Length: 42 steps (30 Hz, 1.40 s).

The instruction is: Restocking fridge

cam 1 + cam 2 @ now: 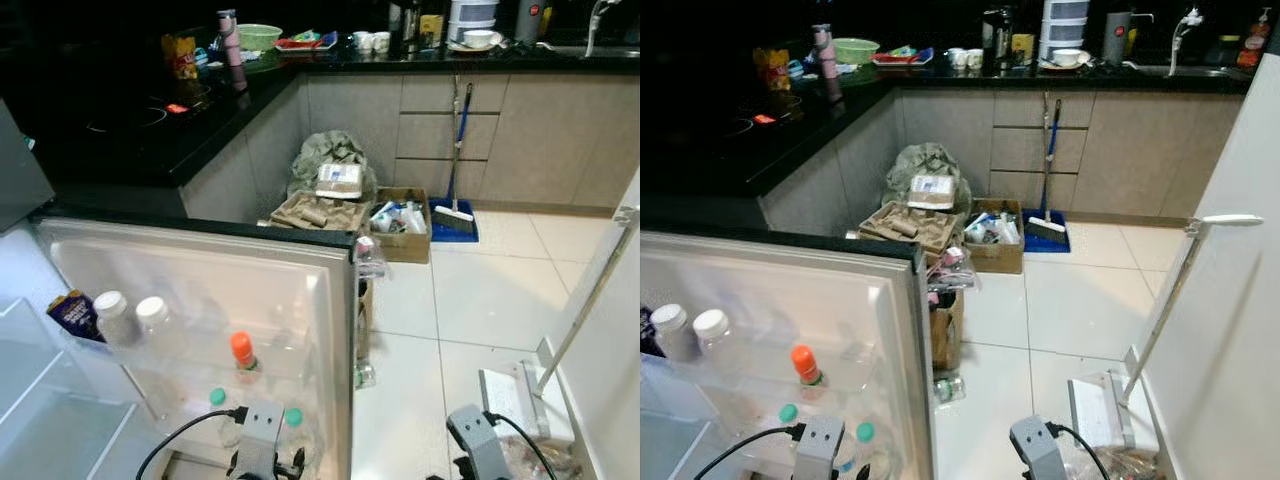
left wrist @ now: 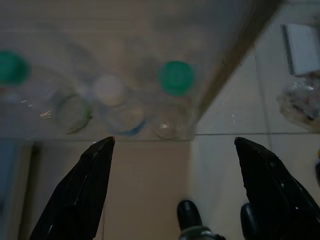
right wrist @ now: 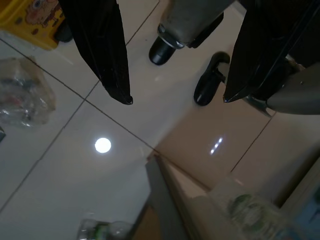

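Hovering w/ both grippers wide open n empty; left gripper (image 2: 172, 150) could knock door-shelf bottles (image 2: 176, 80) reaching in.

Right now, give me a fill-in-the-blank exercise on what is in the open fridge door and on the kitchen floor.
1. The bottle standing alone in the fridge door has an ____ cap.
2. The two bottles next to the purple packet have ____ caps.
3. The broom leaning against the cabinets has a ____ handle and dustpan.
4. The left tool hangs with its fingers ____ above the green-capped bottles.

Missing words: orange; white; blue; open
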Available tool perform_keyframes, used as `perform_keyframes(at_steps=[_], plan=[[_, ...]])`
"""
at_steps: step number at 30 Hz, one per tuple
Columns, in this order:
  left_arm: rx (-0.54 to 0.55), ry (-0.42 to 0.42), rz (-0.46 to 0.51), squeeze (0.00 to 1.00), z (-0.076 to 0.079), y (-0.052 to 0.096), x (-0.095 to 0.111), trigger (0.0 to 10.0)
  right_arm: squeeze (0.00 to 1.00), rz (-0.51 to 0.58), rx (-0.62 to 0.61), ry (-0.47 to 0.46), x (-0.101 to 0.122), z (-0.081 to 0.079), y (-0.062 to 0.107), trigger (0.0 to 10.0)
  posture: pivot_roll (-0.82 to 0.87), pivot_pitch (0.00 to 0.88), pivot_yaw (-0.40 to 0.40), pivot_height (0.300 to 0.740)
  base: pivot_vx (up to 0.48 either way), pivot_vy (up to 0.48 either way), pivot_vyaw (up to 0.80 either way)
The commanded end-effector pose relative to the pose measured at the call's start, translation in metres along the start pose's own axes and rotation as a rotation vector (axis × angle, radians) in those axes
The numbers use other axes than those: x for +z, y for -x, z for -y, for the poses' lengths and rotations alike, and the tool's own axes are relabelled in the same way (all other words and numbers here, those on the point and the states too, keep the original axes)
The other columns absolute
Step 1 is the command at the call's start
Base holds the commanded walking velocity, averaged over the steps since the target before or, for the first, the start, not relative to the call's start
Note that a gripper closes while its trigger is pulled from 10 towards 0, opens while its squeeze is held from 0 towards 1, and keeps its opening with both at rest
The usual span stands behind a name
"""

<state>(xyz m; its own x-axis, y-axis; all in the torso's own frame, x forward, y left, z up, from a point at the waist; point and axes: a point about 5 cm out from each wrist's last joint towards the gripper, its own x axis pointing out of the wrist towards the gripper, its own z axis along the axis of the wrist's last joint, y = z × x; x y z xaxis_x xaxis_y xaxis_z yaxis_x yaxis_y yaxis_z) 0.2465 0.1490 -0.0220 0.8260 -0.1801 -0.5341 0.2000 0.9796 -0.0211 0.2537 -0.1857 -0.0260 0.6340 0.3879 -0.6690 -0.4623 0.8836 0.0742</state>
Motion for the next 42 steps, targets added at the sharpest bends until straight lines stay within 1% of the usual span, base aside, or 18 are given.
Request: perform_keyframes(at_steps=[1, 16, 27, 29, 30, 33, 42], plan=[[0.003, 0.011, -0.018, 0.00, 0.0011, 0.0021, -0.0065, 10.0, 0.00, 0.000, 0.020, 0.014, -0.0004, -0.0039, -0.0012, 10.0, 0.01, 0.068, 0.028, 0.692, 0.000, 0.000, 0.76], [-0.004, 0.002, -0.015, 0.00, 0.0017, 0.0028, -0.0057, 10.0, 0.00, 0.008, 0.038, 0.017, -0.0013, -0.0063, -0.0010, 10.0, 0.01, 0.078, 0.039, 0.692, 0.000, 0.000, 0.76], [-0.007, 0.017, -0.008, 0.00, 0.0032, 0.0014, -0.0022, 10.0, 0.00, 0.029, 0.040, 0.013, 0.0020, -0.0053, -0.0006, 10.0, 0.01, 0.083, 0.038, 0.692, 0.000, 0.000, 0.75], [-0.007, 0.018, -0.008, 0.00, 0.0029, 0.0015, -0.0021, 10.0, 0.00, 0.031, 0.037, 0.011, 0.0021, -0.0051, -0.0006, 10.0, 0.01, 0.082, 0.037, 0.692, 0.000, 0.000, 0.00], [-0.006, 0.017, -0.007, 0.00, 0.0027, 0.0016, -0.0020, 10.0, 0.00, 0.038, 0.027, -0.011, 0.0022, -0.0044, -0.0005, 10.0, 0.01, 0.082, 0.037, 0.692, 0.000, 0.000, 0.00], [-0.007, 0.017, -0.007, 0.00, 0.0029, 0.0016, -0.0019, 10.0, 0.00, 0.041, 0.017, -0.023, 0.0022, -0.0033, -0.0002, 10.0, 0.01, 0.082, 0.036, 0.692, 0.000, 0.000, 0.00], [-0.014, 0.010, -0.007, 0.00, 0.0047, 0.0013, -0.0014, 10.0, 0.00, 0.046, 0.021, -0.018, 0.0031, -0.0023, 0.0009, 10.0, 0.01, 0.084, 0.032, 0.692, 0.000, 0.000, 0.00]])
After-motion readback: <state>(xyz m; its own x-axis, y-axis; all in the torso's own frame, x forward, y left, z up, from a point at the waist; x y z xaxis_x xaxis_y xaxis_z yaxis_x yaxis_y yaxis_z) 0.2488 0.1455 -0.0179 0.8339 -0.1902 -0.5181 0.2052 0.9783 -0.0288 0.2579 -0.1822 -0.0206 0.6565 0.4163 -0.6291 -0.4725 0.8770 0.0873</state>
